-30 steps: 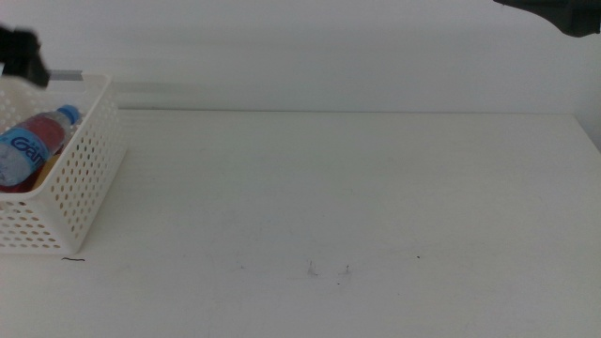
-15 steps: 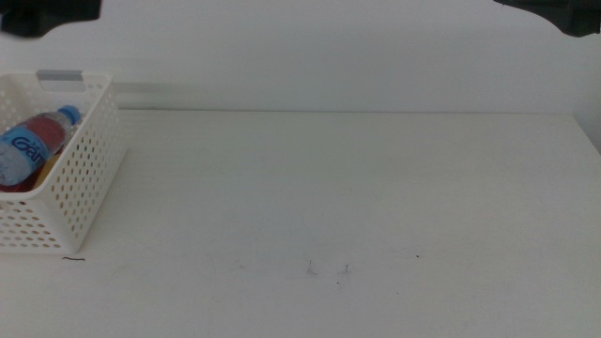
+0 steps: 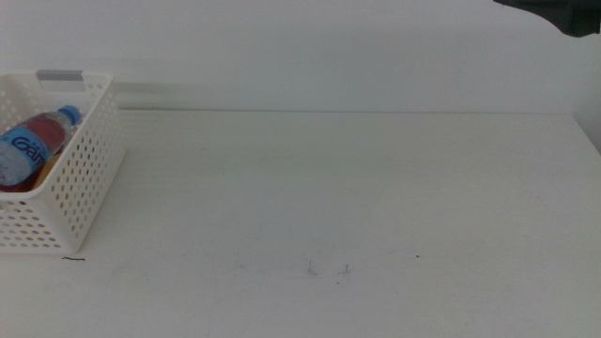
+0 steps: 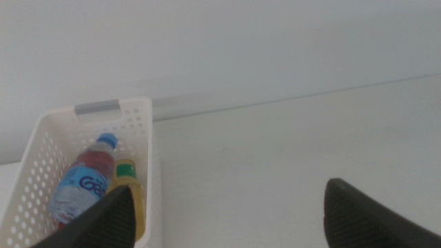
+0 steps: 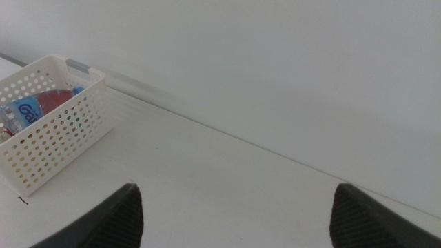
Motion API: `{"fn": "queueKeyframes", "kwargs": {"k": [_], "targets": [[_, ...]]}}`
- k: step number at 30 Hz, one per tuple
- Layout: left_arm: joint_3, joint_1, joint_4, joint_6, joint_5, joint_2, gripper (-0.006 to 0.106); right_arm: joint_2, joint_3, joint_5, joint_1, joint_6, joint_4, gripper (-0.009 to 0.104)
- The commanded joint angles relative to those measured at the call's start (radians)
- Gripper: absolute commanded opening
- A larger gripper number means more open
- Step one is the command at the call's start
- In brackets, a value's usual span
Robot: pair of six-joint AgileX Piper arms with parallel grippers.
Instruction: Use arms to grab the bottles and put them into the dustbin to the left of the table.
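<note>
Looks basically done: the clear blue-capped water bottle [image 4: 81,186], yellow tea bottle [image 4: 129,195] and something red (can, probably) lie in the white perforated plastic dustbin [image 3: 84,174]. The white worktop [image 3: 357,197] holds 0 bottles. Left pincer [image 4: 227,213] and right pincer [image 5: 234,213] both gape wide, holding nothing.

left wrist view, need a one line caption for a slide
Open left gripper raised above the table, looking down on the white dustbin holding the water bottle and yellow tea bottle.
</note>
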Motion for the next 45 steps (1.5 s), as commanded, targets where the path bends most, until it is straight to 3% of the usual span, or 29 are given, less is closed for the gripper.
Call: {"fn": "queueKeyframes", "kwargs": {"k": [1, 12, 15, 20, 22, 25, 32, 38, 41, 45], "targets": [[0.003, -0.003, 0.01, -0.017, -0.027, -0.006, 0.094, -0.004, -0.001, -0.011, -0.004, -0.002, -0.005, 0.092], [0.006, -0.003, 0.01, -0.017, -0.056, -0.006, 0.094, -0.004, 0.015, -0.035, -0.004, -0.002, -0.012, 0.092], [0.065, -0.003, -0.014, -0.017, -0.143, -0.033, 0.094, -0.053, 0.138, -0.238, -0.036, -0.002, -0.022, 0.092], [0.39, 0.026, -0.112, -0.017, -0.429, -0.2, 0.094, -0.222, 0.556, -0.536, -0.166, -0.002, 0.05, 0.092], [0.538, 0.057, -0.136, -0.017, -0.468, -0.272, 0.094, -0.312, 0.72, -0.586, -0.214, -0.002, 0.021, 0.092], [0.7, 0.117, -0.116, -0.017, -0.468, -0.376, 0.094, -0.462, 0.927, -0.594, -0.279, -0.002, -0.042, 0.092], [0.891, 0.235, -0.186, -0.017, -0.544, -0.562, 0.094, -0.796, 1.206, -0.594, -0.411, -0.002, -0.064, 0.092], [0.998, 0.236, -0.097, -0.017, -0.62, -0.65, 0.094, -0.99, 1.326, -0.576, -0.451, -0.002, -0.064, 0.092], [1.015, 0.236, -0.093, -0.017, -0.657, -0.65, 0.094, -1.048, 1.329, -0.572, -0.451, -0.002, -0.064, 0.092], [1.015, 0.236, -0.093, -0.017, -0.61, -0.65, 0.094, -1.068, 1.329, -0.544, -0.451, -0.002, -0.114, 0.092]]}}
